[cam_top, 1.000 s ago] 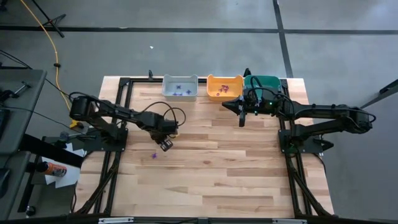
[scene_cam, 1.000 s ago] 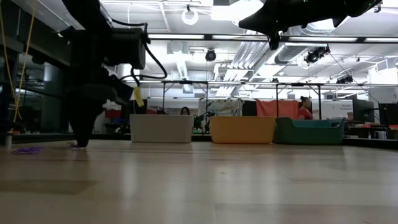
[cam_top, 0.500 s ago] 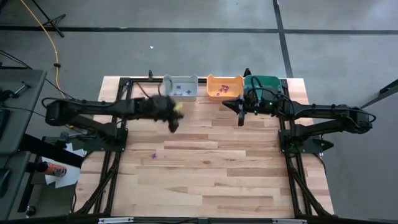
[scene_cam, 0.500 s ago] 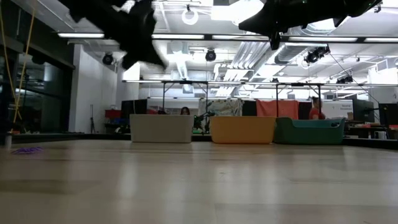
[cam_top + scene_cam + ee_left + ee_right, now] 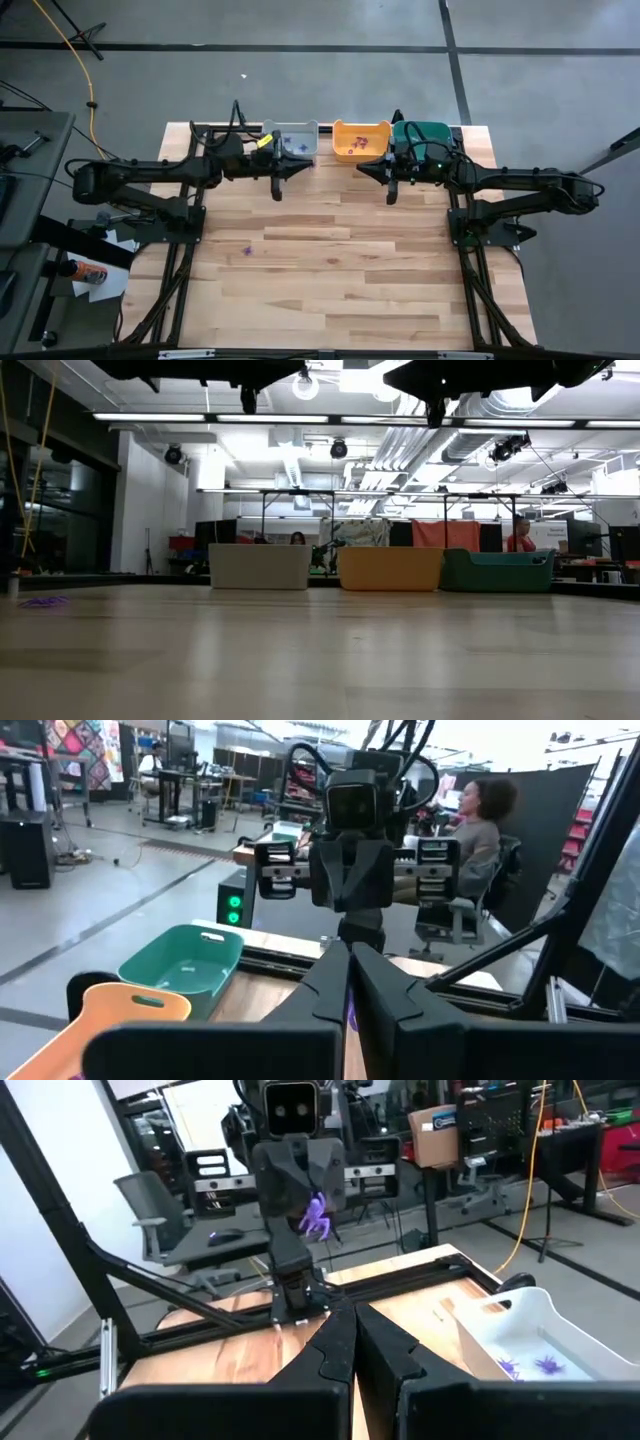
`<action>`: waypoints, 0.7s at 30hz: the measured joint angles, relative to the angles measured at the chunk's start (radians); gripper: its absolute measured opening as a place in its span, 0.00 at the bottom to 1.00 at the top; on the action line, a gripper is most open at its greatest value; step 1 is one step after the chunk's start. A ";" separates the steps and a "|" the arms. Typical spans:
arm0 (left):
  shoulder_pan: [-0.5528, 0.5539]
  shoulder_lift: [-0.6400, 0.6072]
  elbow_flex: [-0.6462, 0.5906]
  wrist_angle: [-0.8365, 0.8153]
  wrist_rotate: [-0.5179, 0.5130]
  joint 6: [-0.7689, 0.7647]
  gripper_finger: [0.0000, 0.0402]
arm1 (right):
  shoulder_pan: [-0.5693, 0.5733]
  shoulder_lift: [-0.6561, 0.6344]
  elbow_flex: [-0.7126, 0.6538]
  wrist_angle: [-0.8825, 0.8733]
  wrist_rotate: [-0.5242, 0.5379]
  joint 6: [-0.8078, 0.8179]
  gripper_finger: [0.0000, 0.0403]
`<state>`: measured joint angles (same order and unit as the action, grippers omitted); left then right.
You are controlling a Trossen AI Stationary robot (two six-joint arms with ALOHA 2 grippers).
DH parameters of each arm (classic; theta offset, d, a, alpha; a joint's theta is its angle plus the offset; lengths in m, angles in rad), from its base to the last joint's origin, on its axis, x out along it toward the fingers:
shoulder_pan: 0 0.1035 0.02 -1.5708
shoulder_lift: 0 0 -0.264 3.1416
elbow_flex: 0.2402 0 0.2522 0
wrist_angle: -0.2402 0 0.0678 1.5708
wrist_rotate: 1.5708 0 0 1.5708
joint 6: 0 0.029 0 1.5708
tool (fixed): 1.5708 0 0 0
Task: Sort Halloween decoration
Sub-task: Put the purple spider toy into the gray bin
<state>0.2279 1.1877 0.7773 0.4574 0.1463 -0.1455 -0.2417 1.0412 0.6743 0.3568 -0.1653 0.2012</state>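
Observation:
A purple Halloween decoration point(image 5: 316, 1215) is high above the table in my left gripper point(image 5: 300, 168), which points level toward the table's right and sits just in front of the grey bin point(image 5: 290, 140). Facing it, my right gripper point(image 5: 364, 168) hangs level and shut with nothing in it, in front of the orange bin point(image 5: 361, 138). Another purple decoration lies loose on the wood at the left; the low view shows it too point(image 5: 40, 601). Several lie in the grey bin point(image 5: 530, 1365) and in the orange bin. My left gripper pinches the small purple decoration between its two fingertips; a sliver of it point(image 5: 351, 1016) shows between the fingers in its own wrist view. The fingers come level, pointing toward the table's right. The decoration is lifted clear of the table.
Grey, orange and teal bins point(image 5: 425, 133) stand in a row along the far edge. Black frame rails point(image 5: 185, 250) run down both sides of the table. A person point(image 5: 480, 820) sits beyond the table's right side.
My left gripper has risen from the table near the loose purple decoration and gone toward the far edge, tipping from pointing down to level. It now faces my right gripper in front of the grey bin.

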 joint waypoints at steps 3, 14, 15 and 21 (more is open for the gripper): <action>0.000 0.000 0.000 0.002 -0.002 0.000 0.00 | 0.000 0.000 0.000 0.000 -0.001 0.000 0.00; 0.000 0.000 0.000 0.004 -0.003 -0.063 0.00 | 0.000 0.000 0.000 -0.001 -0.003 0.000 0.00; 0.000 0.000 0.000 0.004 -0.003 -0.084 0.00 | 0.000 0.000 0.000 -0.001 -0.003 0.000 0.00; 0.065 0.020 0.083 -0.150 -0.141 -0.117 0.00 | 0.000 0.000 0.000 -0.001 -0.003 0.000 0.00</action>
<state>0.2931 1.2079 0.8599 0.3073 0.0053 -0.2630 -0.2417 1.0412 0.6743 0.3561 -0.1680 0.2008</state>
